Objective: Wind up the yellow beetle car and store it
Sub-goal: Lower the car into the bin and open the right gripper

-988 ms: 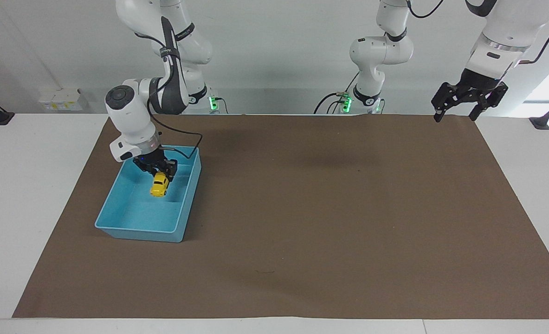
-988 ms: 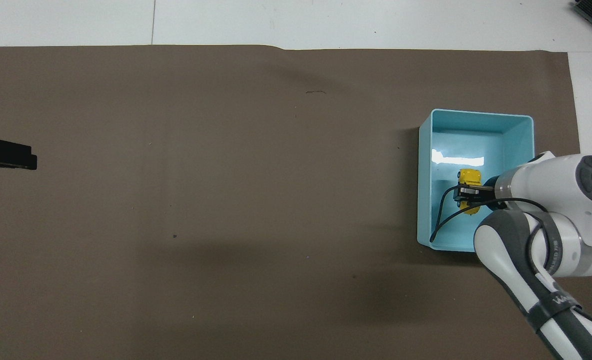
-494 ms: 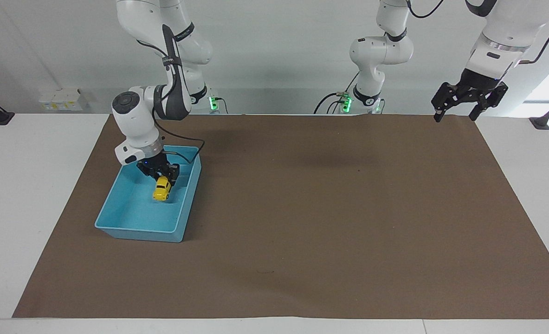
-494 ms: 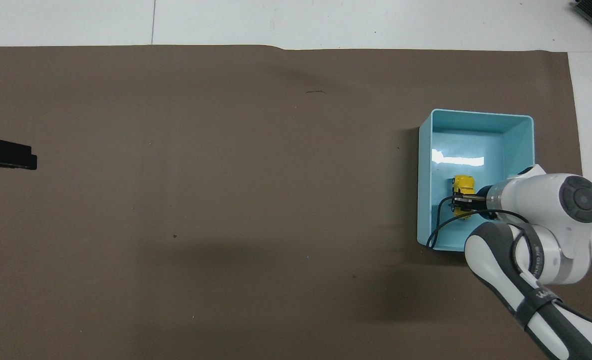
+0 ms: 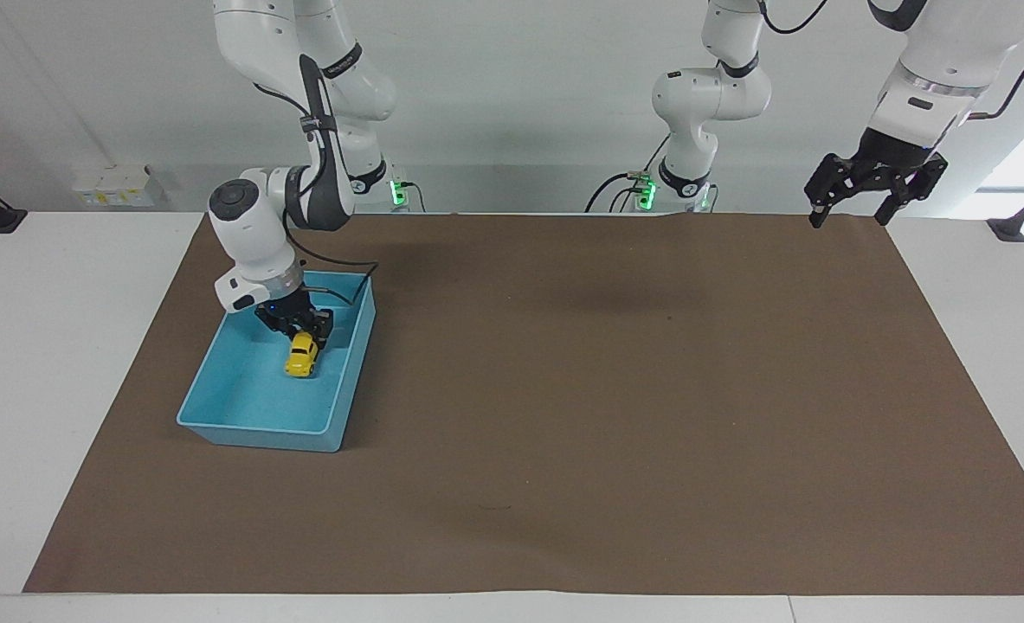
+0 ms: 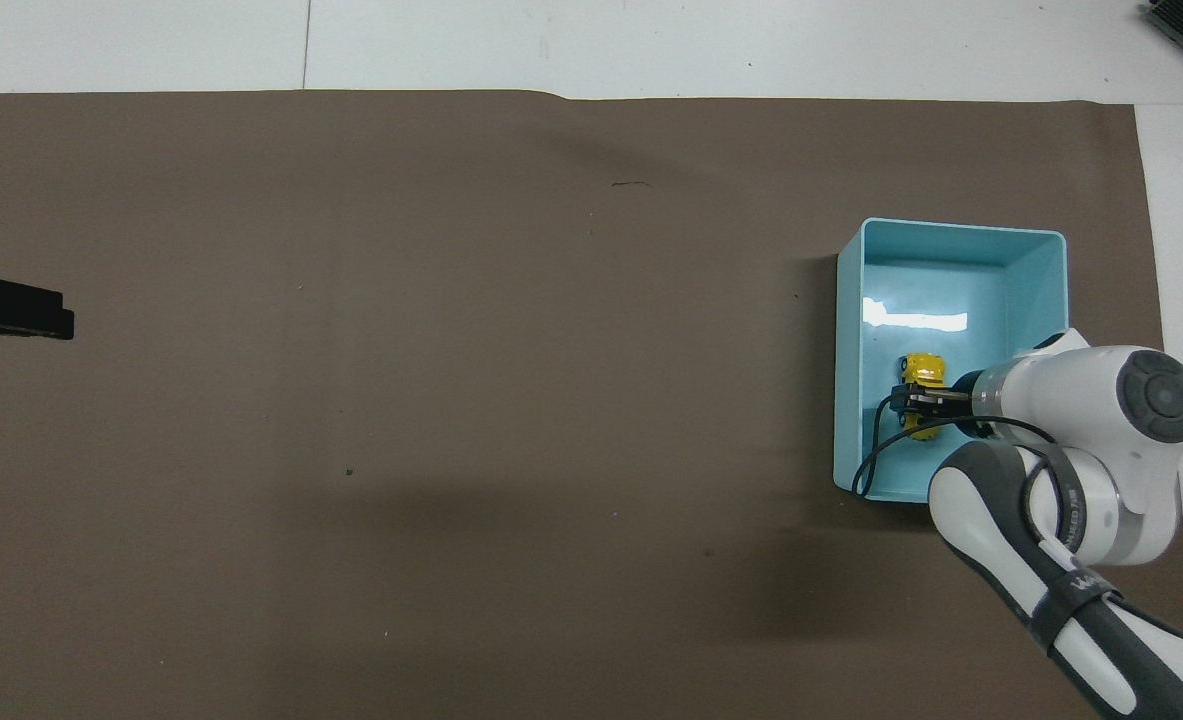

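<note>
Brown matting covers most of the white table, and on it, toward the right arm's end, I see a light blue bin that serves as the storage container. From my remote station I locate the yellow beetle car inside that bin, in the half nearer the robots, apparently resting on the bin floor with its nose pointing away from the robots. Right at its middle is the right gripper, lowered into the bin from above; its fingers bracket the car's middle, but I cannot tell whether they are clamped on it or parting from it. The overhead view agrees: the car lies within the bin walls with the right gripper across its middle. Moving outward, the left gripper hangs in the air over the edge of the mat at the left arm's end of the table, well apart from the bin, its fingers spread wide and carrying nothing; this arm waits. My assessment of progress: the car is already in its container, so the storing step appears nearly done, and any winding is presumably complete, though nothing visible confirms it. Remaining, in my judgement: confirm full release of the car, then lift the right gripper clear of the bin without dragging the toy along.
</note>
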